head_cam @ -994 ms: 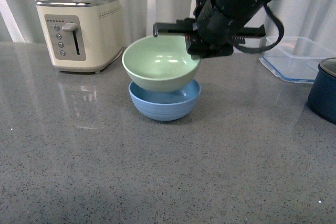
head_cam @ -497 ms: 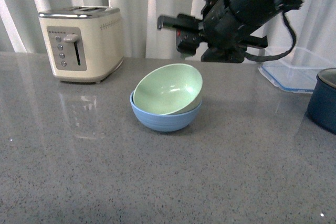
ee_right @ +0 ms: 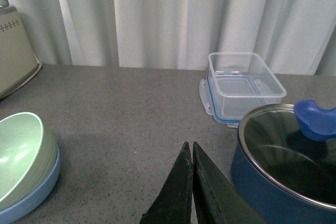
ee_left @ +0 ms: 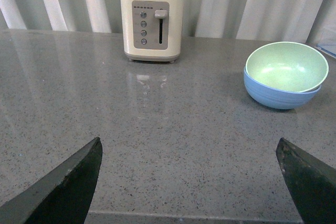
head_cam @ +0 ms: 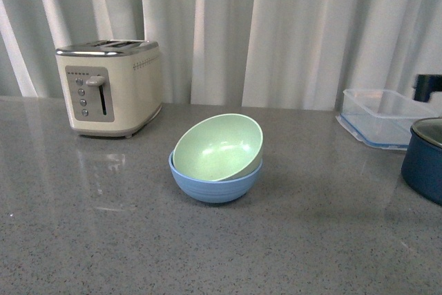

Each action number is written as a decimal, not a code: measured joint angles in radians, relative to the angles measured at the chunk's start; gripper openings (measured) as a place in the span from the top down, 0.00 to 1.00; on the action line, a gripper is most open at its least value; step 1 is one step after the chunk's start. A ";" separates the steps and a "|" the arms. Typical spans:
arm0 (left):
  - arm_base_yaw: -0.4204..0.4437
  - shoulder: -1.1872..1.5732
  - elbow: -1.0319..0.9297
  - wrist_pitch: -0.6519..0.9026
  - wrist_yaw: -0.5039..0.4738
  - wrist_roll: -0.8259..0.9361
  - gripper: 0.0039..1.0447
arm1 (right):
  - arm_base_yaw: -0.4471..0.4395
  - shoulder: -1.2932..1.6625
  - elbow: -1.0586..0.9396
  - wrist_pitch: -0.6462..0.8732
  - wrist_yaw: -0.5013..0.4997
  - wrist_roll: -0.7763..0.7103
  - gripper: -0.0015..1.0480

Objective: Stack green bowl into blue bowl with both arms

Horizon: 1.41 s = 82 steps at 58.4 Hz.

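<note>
Green bowl (head_cam: pixel 219 146) sits inside the blue bowl (head_cam: pixel 215 183), centre of the front frame, on the tabletop (head_cam: pixel 103 240). It's in but not seated: tilted, the rim high on the right and dipping toward the lower left, mouth facing the camera. I'd call the stack done in substance, untidy in detail.

If I fix it: a light downward nudge on the high rim, or a small lift and re-drop, centred over the blue bowl. No side push. The blue bowl is loose on a smooth top and would probably slide. Go slow, since matte rims can catch rather than slip.

My left claw (ee_left: pixel 189 182): wide open, holding nothing, the two fingers (ee_left: pixel 68 187) at the bottom corners of the left wrist frame, bowls well away at the right edge. Toaster (ee_left: pixel 152 19) top centre there.

My right claw (ee_right: pixel 192 184): fingers pressed together, nothing between them, touching nothing, at bottom centre of the right wrist frame. Bowls at lower left of that frame, navy pot (ee_right: pixel 283 182) lower right, clear container (ee_right: pixel 244 85) behind it. Only part of the right arm shows in the front view, at the right edge.
</note>
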 joint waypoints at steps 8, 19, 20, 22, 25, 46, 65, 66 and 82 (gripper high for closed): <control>0.000 0.000 0.000 0.000 -0.001 0.000 0.06 | -0.047 -0.127 -0.152 0.048 -0.043 -0.003 0.99; 0.000 0.000 0.000 0.000 -0.001 0.000 0.06 | -0.095 -0.256 -0.305 0.058 -0.090 -0.003 0.99; 0.000 0.000 0.000 0.000 -0.001 0.000 0.06 | -0.098 -0.269 -0.315 0.058 -0.093 -0.003 0.99; 0.000 0.000 0.000 0.000 -0.001 0.000 0.06 | -0.103 -0.286 -0.330 0.057 -0.099 -0.003 0.99; 0.000 0.000 0.000 0.000 -0.001 0.000 0.06 | -0.112 -0.314 -0.352 0.051 -0.106 -0.003 0.99; 0.000 0.000 0.000 0.000 -0.001 0.000 0.06 | -0.200 -0.551 -0.478 -0.065 -0.190 -0.003 0.99; 0.000 0.000 0.000 0.000 -0.001 0.000 0.06 | -0.200 -0.692 -0.550 -0.135 -0.192 -0.004 0.99; 0.000 0.000 0.000 0.000 -0.001 0.000 0.06 | -0.200 -0.703 -0.550 -0.145 -0.192 -0.003 0.99; 0.000 0.000 0.000 0.000 -0.001 0.000 0.06 | -0.200 -0.863 -0.550 -0.290 -0.192 -0.003 0.99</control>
